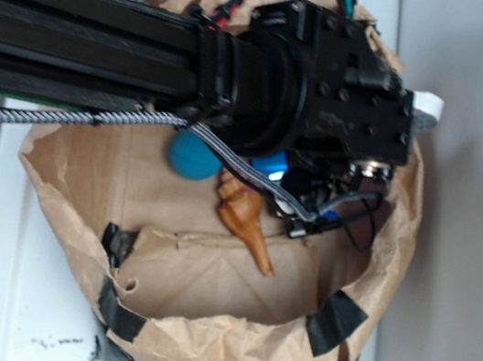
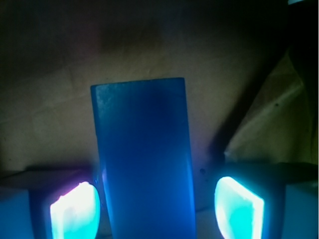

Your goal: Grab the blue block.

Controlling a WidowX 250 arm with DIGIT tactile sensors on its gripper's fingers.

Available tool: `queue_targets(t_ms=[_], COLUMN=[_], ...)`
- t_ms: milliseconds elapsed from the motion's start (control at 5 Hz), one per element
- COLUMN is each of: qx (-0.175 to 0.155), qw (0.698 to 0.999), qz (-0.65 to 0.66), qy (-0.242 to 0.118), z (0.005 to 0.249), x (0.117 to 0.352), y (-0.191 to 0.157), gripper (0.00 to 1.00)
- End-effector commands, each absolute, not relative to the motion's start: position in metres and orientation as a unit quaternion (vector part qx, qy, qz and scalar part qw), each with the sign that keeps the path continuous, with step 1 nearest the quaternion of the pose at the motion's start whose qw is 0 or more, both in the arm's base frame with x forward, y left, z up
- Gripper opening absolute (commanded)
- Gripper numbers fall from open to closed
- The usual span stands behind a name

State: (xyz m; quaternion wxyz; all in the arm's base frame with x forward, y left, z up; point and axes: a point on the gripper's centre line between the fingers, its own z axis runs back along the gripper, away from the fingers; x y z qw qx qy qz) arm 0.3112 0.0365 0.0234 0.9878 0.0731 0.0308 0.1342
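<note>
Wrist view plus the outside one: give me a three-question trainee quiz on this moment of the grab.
1. True or false: in the wrist view the blue block lies between the two fingertips.
2. Which thing lies beside the wooden shell in the paper bag? A) ball B) spoon C) cup
3. Fill in: the gripper is ____ (open/shut).

Key: 1 true; 2 A; 3 open, as a gap shows on the right side of the block.

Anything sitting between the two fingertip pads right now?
Yes. In the wrist view the blue block stands lengthwise between the two glowing pads, with a visible gap to the right one. The gripper has not clamped it.
</note>
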Motion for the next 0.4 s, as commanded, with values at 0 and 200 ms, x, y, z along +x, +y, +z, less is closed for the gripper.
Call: queue_targets(t_ms=[0, 200], qx=[0.031, 0.029], qw=[0.989, 0.989], qz=[0.143, 0.143], qy=[0.022, 0.018], z=[0.0462, 0.0472], x=[0.3203, 0.3177], y=[0.0349, 0.0362], gripper=[0.99, 0.0])
